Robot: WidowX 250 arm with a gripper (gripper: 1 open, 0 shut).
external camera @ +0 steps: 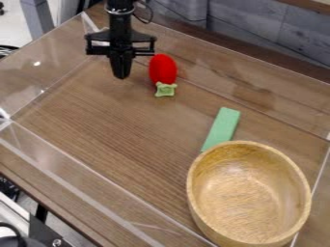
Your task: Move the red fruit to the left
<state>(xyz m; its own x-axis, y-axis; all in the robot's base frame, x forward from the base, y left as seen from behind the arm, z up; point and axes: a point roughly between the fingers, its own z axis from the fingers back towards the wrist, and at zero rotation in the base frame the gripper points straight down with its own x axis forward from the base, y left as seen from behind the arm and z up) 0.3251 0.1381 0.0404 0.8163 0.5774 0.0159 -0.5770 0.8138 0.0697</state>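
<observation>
The red fruit (161, 69) is a small matte red oval lying on the wooden table top, with its green leafy stem (165, 91) pointing toward the camera. My black gripper (120, 69) hangs just left of the fruit, tips down near the table surface. Its fingers are pressed together and hold nothing. A narrow gap separates the fingers from the fruit's left side.
A light-green flat block (222, 128) lies right of centre, touching the rim of a big wooden bowl (249, 196) at the front right. Clear plastic walls (39, 92) ring the wooden table. Bare wood stretches to the left of the gripper.
</observation>
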